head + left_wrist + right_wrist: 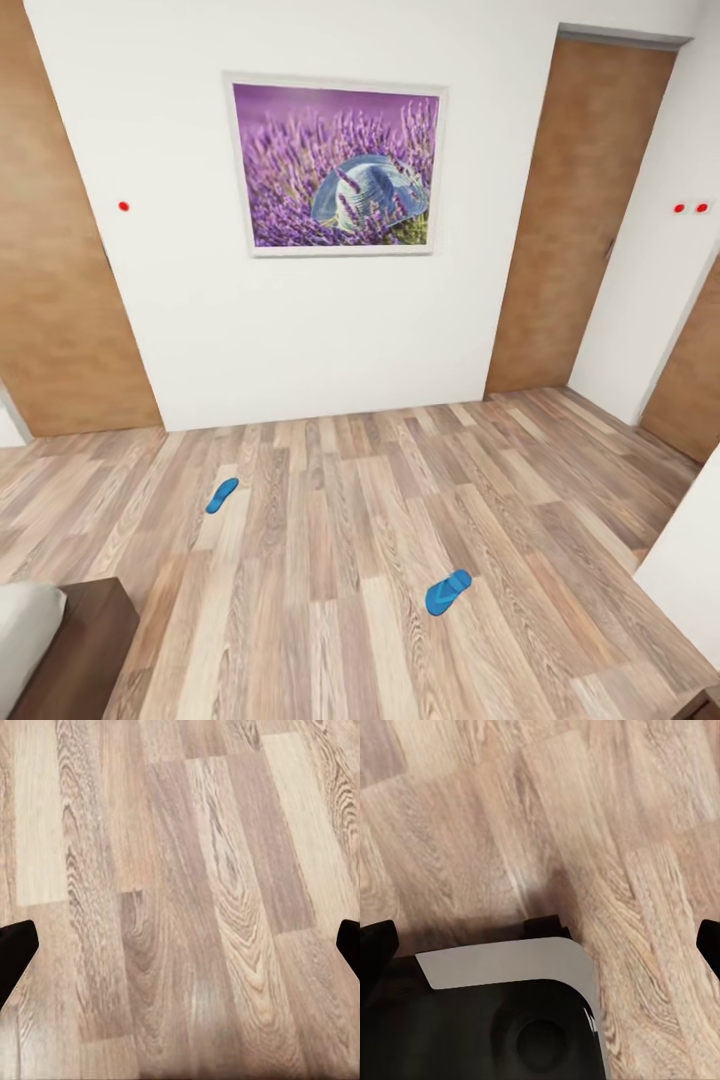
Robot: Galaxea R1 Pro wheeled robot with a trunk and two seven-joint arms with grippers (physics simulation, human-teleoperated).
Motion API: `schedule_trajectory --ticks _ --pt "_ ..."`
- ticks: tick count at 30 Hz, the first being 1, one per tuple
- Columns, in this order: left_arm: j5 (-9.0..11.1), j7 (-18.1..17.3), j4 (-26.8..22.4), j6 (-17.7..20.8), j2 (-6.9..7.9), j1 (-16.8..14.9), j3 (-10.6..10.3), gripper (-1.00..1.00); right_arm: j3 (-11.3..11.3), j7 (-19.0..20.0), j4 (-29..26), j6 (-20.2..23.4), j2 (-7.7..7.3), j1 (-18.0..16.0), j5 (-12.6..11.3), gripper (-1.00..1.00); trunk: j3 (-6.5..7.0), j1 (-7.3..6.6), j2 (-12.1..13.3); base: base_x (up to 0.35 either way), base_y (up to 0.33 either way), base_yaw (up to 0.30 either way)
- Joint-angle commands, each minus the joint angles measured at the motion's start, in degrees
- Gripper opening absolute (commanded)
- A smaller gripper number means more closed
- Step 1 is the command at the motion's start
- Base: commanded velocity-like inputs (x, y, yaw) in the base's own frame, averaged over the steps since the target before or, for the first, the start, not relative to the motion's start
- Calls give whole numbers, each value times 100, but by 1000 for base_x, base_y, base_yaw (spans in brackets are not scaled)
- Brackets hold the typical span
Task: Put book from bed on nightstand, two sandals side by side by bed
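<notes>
End effectors over bare floor [180, 870]; sandals [447, 591] seemingly apart.

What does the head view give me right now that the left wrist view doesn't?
Head view: both blue sandals, one on the left nearer the wall, the other closer on the right, wide apart; a lavender picture on the white wall; wooden doors; a corner of the bed.
Left wrist view: the left gripper, fingertips spread wide, nothing between them.
Both: the wood-plank floor.
</notes>
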Motion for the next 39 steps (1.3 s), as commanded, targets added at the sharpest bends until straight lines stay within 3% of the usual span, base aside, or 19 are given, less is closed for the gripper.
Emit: schedule_trajectory --ticks 1,19,39 --pt "2 -2 2 -17 -1 -2 4 100 -10 1 0 -16 1 -2 -4 100 -5 2 -2 172 129 -234" --pt "-2 -1 2 -26 -1 -2 -5 100 -10 1 0 -14 1 -2 -4 100 -5 2 -2 36 16 -246" --pt "-2 3 2 -17 -10 -2 -5 100 -2 1 0 -16 1 -2 -4 100 -5 2 -2 318 0 -62"
